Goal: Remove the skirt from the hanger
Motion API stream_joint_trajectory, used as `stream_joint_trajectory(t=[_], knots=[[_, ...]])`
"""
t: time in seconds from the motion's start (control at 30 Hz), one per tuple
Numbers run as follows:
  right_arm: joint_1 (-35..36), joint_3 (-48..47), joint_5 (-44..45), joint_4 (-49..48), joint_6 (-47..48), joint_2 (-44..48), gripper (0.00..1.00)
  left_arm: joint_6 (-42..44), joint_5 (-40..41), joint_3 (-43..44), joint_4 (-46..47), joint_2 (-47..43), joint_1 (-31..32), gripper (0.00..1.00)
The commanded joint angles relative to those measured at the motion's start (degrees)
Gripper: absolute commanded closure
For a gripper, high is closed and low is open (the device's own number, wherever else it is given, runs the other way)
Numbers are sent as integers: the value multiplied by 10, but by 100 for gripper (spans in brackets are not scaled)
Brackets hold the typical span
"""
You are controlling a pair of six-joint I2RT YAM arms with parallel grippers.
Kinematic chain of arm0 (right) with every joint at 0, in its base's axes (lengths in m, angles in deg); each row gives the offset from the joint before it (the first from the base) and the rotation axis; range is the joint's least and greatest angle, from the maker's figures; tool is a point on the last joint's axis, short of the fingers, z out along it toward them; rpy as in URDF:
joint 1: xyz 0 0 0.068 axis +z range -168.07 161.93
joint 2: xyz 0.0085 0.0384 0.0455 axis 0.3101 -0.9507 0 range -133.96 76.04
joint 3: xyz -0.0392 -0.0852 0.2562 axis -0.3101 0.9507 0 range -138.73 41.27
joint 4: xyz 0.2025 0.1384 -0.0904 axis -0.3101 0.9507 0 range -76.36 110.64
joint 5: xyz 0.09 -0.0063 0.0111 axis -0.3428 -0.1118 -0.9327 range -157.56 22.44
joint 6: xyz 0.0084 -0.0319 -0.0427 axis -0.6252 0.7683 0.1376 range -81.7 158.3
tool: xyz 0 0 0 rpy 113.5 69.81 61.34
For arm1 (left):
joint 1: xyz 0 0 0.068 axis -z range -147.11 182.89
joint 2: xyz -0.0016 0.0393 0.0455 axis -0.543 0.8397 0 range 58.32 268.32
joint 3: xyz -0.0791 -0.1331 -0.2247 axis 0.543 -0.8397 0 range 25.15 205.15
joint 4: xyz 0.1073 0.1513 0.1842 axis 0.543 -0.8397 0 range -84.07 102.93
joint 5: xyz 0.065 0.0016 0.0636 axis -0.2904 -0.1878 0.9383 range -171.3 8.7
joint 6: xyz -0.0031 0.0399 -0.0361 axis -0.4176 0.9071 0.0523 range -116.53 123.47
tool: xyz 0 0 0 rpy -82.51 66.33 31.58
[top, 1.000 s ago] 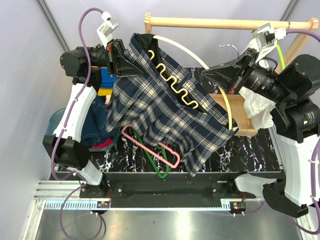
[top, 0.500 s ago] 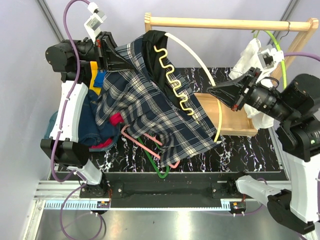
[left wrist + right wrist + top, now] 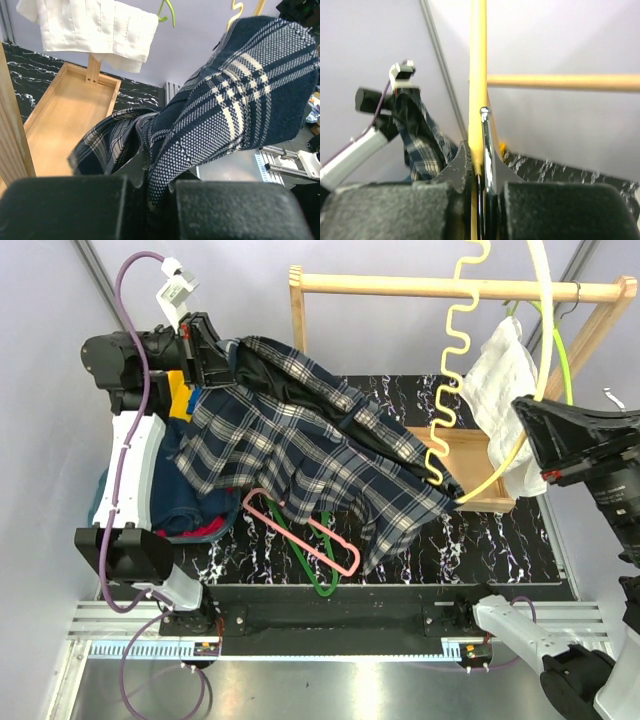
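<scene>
The dark plaid skirt (image 3: pixel 300 450) hangs in the air over the black table, its top corner pinched in my left gripper (image 3: pixel 207 350). In the left wrist view the plaid cloth (image 3: pixel 235 105) runs down between the closed jaws of the left gripper (image 3: pixel 159 182). The pale yellow hanger (image 3: pixel 452 370) is up in the air at the right, its wavy bar hanging free, its lower end still inside the skirt's waist at the right. My right gripper (image 3: pixel 530 430) is shut on the hanger. In the right wrist view the right gripper (image 3: pixel 482 170) clamps the yellow arm (image 3: pixel 478 75) and metal hook (image 3: pixel 487 145).
A wooden rack (image 3: pixel 450 285) with a tray base (image 3: pixel 470 465) stands at the back right, with a white garment (image 3: pixel 505 380) on a green hanger (image 3: pixel 562 350). A pink hanger (image 3: pixel 320 543) and a green hanger (image 3: pixel 310 570) lie under the skirt's near edge. A denim garment (image 3: pixel 190 495) is heaped at the left.
The right gripper has lifted the hanger up and to the right, partly out of the skirt. The skirt is still up in the air, still held at its top by the left gripper.
</scene>
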Motion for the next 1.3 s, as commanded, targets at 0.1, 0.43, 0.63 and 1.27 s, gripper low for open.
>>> stream_joint_trajectory(t=[0.1,0.43,0.63,1.27], knots=[[0,90,140,-298,11,12,100,122,49,58,-192,-39,-37,100],[-1,146,-20,-496,-197,-84,100,220,74,-13,-307,-43,195,100],[0,48,-19,-352,-63,-103,100,274,78,288,-397,59,141,100],[0,141,-34,-162,28,-32,100,143,233,297,-117,-70,-395,100]])
